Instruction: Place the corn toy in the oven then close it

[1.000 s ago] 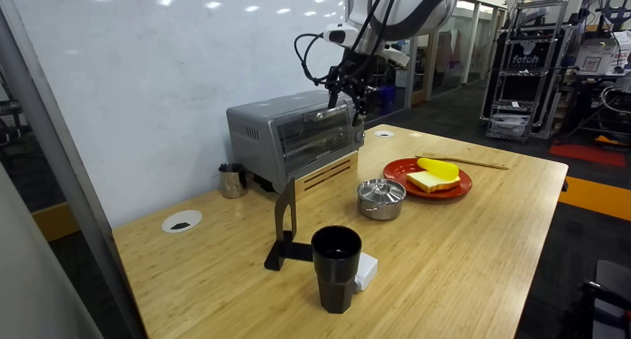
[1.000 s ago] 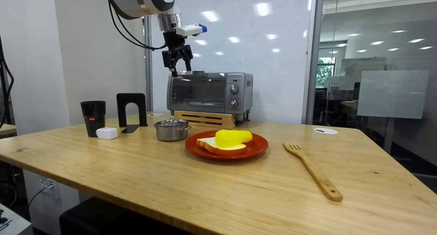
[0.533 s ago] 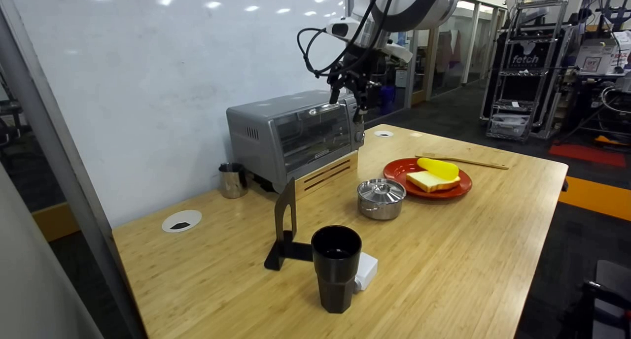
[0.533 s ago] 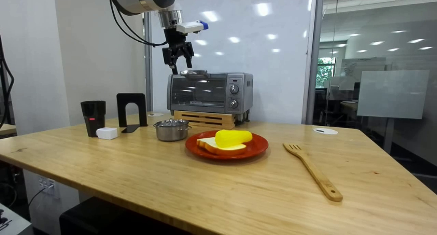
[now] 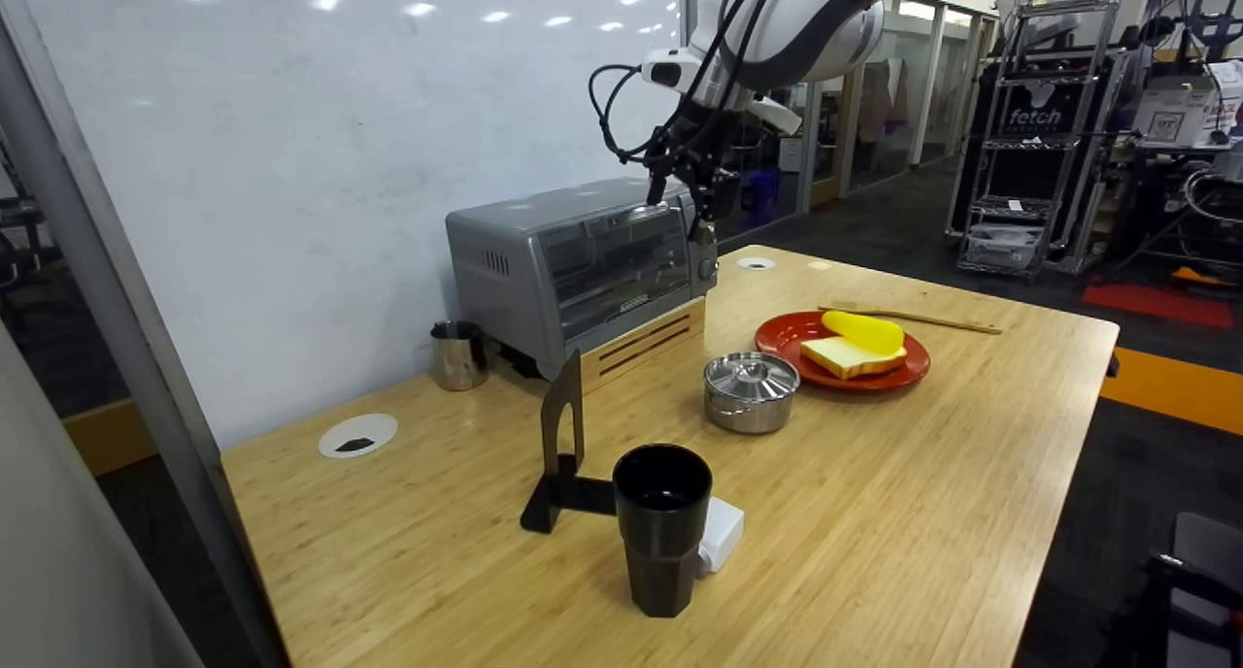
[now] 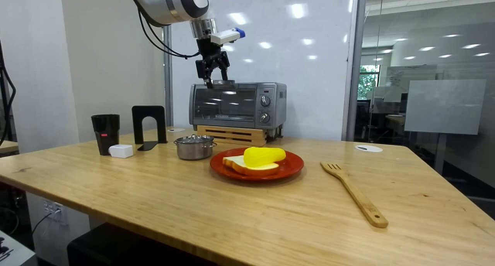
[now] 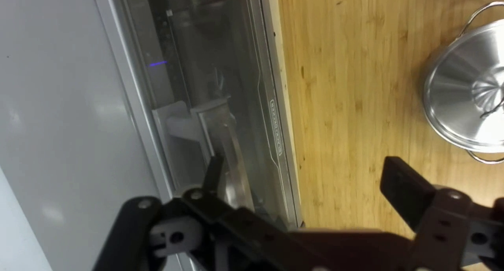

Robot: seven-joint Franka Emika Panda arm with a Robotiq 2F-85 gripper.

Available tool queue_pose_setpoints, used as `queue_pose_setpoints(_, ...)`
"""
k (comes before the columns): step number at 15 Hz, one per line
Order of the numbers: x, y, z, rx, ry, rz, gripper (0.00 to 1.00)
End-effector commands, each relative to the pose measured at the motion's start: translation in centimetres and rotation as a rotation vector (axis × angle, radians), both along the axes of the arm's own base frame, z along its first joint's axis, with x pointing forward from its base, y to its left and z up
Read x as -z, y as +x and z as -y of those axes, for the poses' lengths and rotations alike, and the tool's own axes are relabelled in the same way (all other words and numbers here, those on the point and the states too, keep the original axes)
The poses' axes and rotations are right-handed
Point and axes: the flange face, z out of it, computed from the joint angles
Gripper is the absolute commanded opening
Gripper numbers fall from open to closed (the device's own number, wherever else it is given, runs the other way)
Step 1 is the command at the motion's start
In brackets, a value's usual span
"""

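Note:
The bright yellow corn toy (image 5: 864, 332) lies on a bread slice on the red plate in both exterior views (image 6: 267, 156). The silver-grey oven (image 5: 524, 250) stands against the white wall with its glass door (image 6: 224, 103) shut. It also shows in the wrist view (image 7: 78, 90). My gripper (image 5: 677, 214) is open and empty, pointing down at the top front of the oven (image 6: 217, 82). In the wrist view the fingers (image 7: 303, 172) are wide apart. The door handle (image 7: 236, 172) lies close by the left finger; I cannot tell whether they touch.
A wooden stand (image 6: 232, 135) is under the oven. The red plate (image 6: 286, 173) and lidded steel pot (image 5: 750, 406) stand in front of it. A black bookend (image 6: 149, 111), black cup (image 5: 662, 532), white block (image 6: 122, 151), steel cup (image 5: 458, 357) and wooden fork (image 6: 355, 196) are also on the table.
The gripper rose slightly, then came down and moved sideways, to the right in an exterior view, so its fingers now overlap the oven handle. The corn toy and oven have not moved.

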Motion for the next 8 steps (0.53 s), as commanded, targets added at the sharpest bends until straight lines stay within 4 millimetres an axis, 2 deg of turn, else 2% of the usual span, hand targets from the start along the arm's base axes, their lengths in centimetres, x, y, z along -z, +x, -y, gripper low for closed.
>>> queue_pose_setpoints(1, 0.4, 2.8, 0.5, -0.028, -0.04, 0.032, 1.0)
queue_pose_setpoints(5, -0.9, 4.7, -0.9, -0.07, -0.071, 0.073, 1.0)
queue_pose_setpoints(8, 0.0, 4.5, -1.5, -0.068, -0.039, 0.031, 1.0)
